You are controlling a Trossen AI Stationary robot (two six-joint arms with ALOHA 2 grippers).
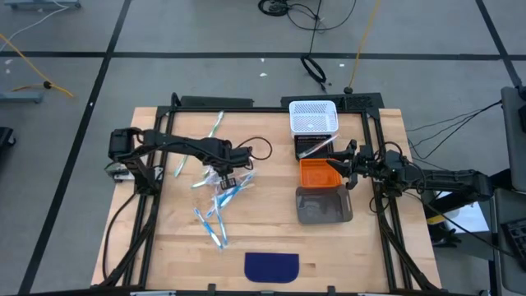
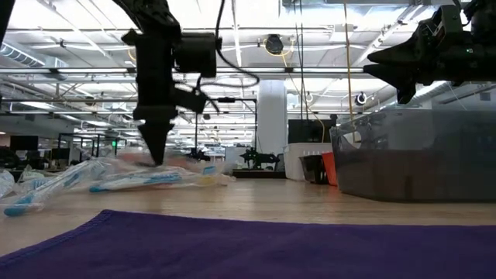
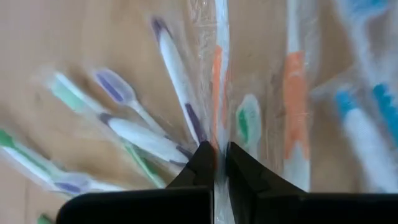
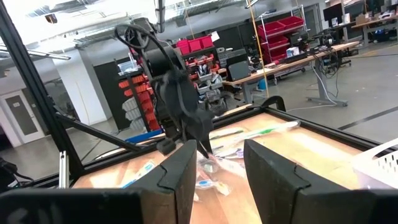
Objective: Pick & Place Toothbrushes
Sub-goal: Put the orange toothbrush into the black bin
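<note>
Several toothbrushes [image 1: 218, 201] in clear wrappers lie in a loose pile on the wooden table, left of the middle. In the left wrist view they show white, green, blue and orange. My left gripper [image 1: 220, 174] points down into the pile and is shut on an orange-and-white toothbrush [image 3: 217, 87]. One more toothbrush [image 1: 215, 125] lies apart near the far edge. My right gripper [image 4: 221, 168] hangs open and level above the orange bin [image 1: 318, 173] at the right, with nothing between its fingers. My left gripper pinches the orange-and-white toothbrush, wrapper and all, between its two fingertips [image 3: 200, 163] at the handle [image 3: 216, 140]. The fingers come from above, pointing down. The toothbrush runs on among the others in the pile; I cannot tell whether it is off the table.
A white basket [image 1: 313, 117], a black bin [image 1: 308, 146], the orange bin and a grey bin [image 1: 323, 204] stand in a row at the right. A dark blue cloth [image 1: 272, 265] lies at the near edge. Black frame rails [image 1: 152, 205] run along the table's sides.
</note>
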